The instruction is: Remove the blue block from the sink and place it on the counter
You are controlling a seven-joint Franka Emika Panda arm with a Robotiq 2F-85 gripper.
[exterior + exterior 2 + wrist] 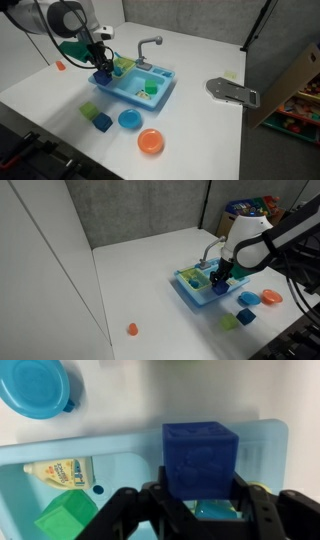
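My gripper (200,500) is shut on the dark navy-blue block (200,458), with one finger on each side. In both exterior views the gripper (101,70) (220,280) hangs over one end of the light blue sink (135,99) (193,293), and the block (103,74) (218,285) sits at its tips. In the wrist view the sink's rim (110,445) lies right behind the block and the basin below it. The white counter (200,125) (150,280) surrounds the sink.
The sink holds a green cube (65,520) (151,88) and a small yellow-white bottle (60,472), with a grey faucet (148,45). On the counter are a blue bowl (129,120), an orange bowl (150,142), a medium-blue cube (102,122), a green cube (90,110) and a grey object (232,92).
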